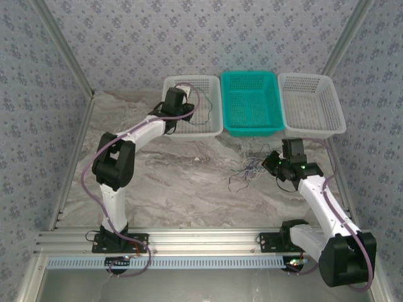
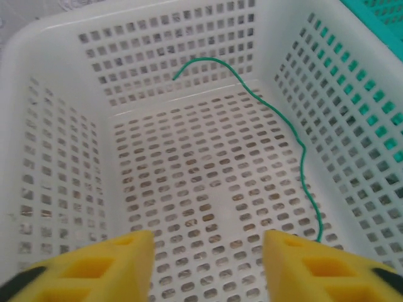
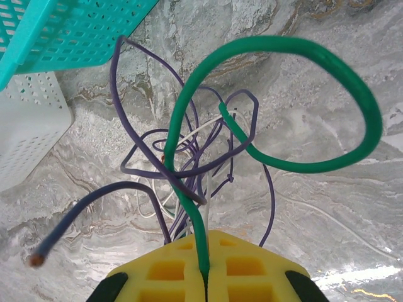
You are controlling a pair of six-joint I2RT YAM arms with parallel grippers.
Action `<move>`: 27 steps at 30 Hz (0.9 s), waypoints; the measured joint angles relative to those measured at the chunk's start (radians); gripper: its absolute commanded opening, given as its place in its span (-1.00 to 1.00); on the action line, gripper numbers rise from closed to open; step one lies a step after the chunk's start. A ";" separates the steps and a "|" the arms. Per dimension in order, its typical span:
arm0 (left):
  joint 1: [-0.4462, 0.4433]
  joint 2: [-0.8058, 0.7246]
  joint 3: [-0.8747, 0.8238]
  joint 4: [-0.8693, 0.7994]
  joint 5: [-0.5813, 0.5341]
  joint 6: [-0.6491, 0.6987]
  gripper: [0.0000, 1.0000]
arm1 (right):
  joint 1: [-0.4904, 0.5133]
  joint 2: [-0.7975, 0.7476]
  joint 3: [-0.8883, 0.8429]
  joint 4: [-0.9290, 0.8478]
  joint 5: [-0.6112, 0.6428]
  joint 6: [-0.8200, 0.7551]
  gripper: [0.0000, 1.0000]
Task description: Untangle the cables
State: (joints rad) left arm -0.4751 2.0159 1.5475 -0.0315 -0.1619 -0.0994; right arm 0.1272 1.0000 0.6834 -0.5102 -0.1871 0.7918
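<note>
**Two arms work a knot of cables: one strand in the basket, another in the pinch**

The left end effector (image 2: 208,264) hovers over the white basket (image 2: 63,157) with its yellow fingers apart and nothing between them, while a loose green cable (image 2: 277,113) lies across the basket's floor and up its far wall. On the marble counter (image 1: 176,182), the right end effector (image 3: 204,264) is clamped shut on a looped green cable (image 3: 302,50). That cable threads through the tangle (image 1: 249,168) of purple cables (image 3: 135,170) and a whitish cable (image 3: 189,135), near the teal basket (image 1: 252,129). The step in hand appears to be freeing this second green strand. The next move likely calls for a slow pull away from the knot, as the purple loops may drag along.
</note>
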 measured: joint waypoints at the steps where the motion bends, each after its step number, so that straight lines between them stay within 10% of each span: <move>1: 0.000 -0.003 0.000 -0.003 -0.013 0.003 0.34 | 0.001 -0.001 0.000 0.000 0.000 0.000 -0.93; 5: 0.000 -0.039 0.000 -0.026 -0.072 0.003 0.96 | 0.004 -0.010 0.000 -0.003 0.001 0.000 -0.90; 15: 0.046 -0.251 0.079 -0.252 -0.148 -0.095 0.93 | 0.009 -0.015 0.001 -0.006 -0.001 0.000 -0.86; 27: -0.059 -0.640 -0.340 -0.135 0.383 -0.277 0.85 | 0.038 0.050 0.090 0.056 -0.235 -0.163 -0.98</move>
State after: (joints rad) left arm -0.5343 1.3754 1.2076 -0.1665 0.2214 -0.3759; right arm 0.1650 1.0504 0.7738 -0.4541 -0.4217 0.6292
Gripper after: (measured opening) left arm 0.928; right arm 0.068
